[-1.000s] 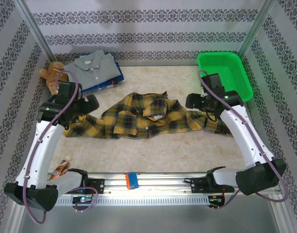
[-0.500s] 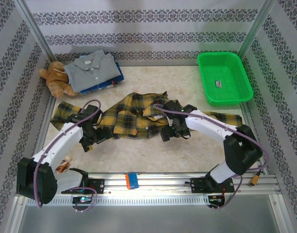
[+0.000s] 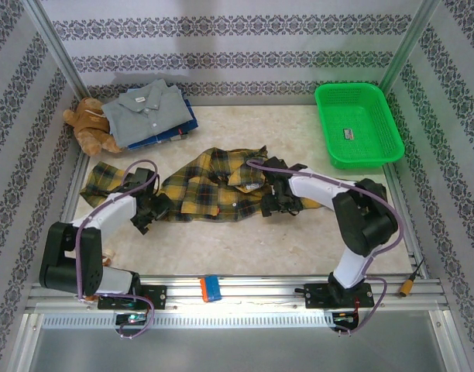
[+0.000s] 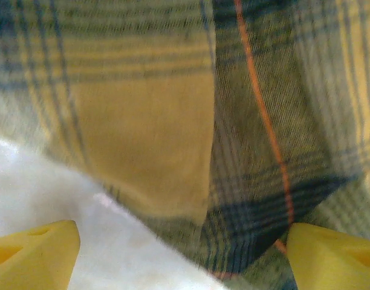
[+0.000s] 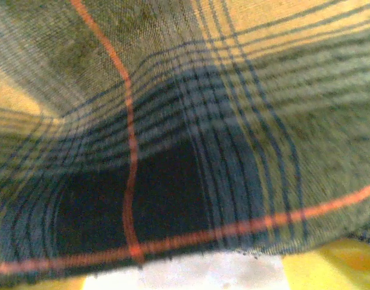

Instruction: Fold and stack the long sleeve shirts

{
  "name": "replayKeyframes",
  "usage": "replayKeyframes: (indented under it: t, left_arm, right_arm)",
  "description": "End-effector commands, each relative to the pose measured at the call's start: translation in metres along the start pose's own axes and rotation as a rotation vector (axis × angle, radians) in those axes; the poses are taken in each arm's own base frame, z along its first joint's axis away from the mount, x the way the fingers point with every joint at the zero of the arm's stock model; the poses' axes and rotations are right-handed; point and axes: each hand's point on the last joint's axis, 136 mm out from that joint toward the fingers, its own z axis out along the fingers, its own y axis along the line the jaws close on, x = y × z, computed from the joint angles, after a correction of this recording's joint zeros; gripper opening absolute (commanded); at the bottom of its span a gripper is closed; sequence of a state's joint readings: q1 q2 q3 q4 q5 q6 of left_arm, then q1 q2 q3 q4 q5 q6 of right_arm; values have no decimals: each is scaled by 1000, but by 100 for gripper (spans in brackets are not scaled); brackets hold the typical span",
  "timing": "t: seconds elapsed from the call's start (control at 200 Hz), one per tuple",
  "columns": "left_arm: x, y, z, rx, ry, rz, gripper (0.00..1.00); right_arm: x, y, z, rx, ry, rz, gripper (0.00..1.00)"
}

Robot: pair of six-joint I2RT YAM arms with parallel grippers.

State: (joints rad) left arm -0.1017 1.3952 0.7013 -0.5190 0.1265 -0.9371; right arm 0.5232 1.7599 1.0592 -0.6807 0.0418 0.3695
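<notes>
**Plaid flannel on the table, both grippers dropping to its near hem**

- Left gripper [image 3: 148, 209], 8 o'clock, near: a second ago it was standing high out by the sleeve end. It is now lying low at the shirt's near-left edge. In the left wrist view its yellow fingertips [image 4: 34, 254] are standing wide apart, nothing pinched, with the hem and bare table [image 4: 46, 187] between them.
- Right gripper [image 3: 272, 205], 4 o'clock, near: likewise swung in from the far right, now pressing close over the near-right hem. Its jaws are showing open around the cloth edge in the right wrist view.
- Plaid shirt [image 3: 214, 190], centre: lying spread and rumpled, collar up, left sleeve trailing toward 9 o'clock. Not yet folded.
- Grey shirt [image 3: 148, 105], 11 o'clock, far: sitting folded on the blue shirt [image 3: 189, 120].
- Teddy bear [image 3: 86, 124], 10 o'clock; green basket [image 3: 357, 87], 1 o'clock: not involved.

Judgement: both arms are setting up to pinch the hem for the first fold.
</notes>
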Motion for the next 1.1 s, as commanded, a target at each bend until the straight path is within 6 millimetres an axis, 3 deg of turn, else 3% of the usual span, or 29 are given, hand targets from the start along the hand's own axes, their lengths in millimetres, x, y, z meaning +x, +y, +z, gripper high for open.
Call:
replayKeyframes:
  t: [0.0,0.075,0.185,0.36,0.575,0.699,0.834,0.954,1.094]
  left_arm:
    - [-18,-6,14,30,-52,-58,84]
    - [-23,-8,25,40,-50,-75,73]
    - [-34,-17,32,56,-62,-77,49]
    - [-62,-35,18,60,-113,-6,7]
    - [-105,-66,-45,90,-268,106,0]
    - [-128,-85,-97,163,-388,120,0]
    - [-153,-108,-174,249,-548,152,0]
    - [-174,-132,-257,332,-708,191,0]
    - [-191,-153,-371,438,-936,230,0]
  right_arm:
    - [-14,-7,5,43,-21,4,78]
    - [-16,-9,9,48,-26,29,69]
    - [-22,-12,11,64,-42,44,40]
    - [-34,-5,2,36,-74,36,12]
    - [-42,23,-42,-125,-133,-15,4]
    - [-42,43,-70,-234,-163,-56,2]
    - [-48,76,-112,-378,-225,-124,1]
    - [-56,113,-155,-540,-272,-202,1]
    - [-61,164,-214,-756,-313,-309,2]
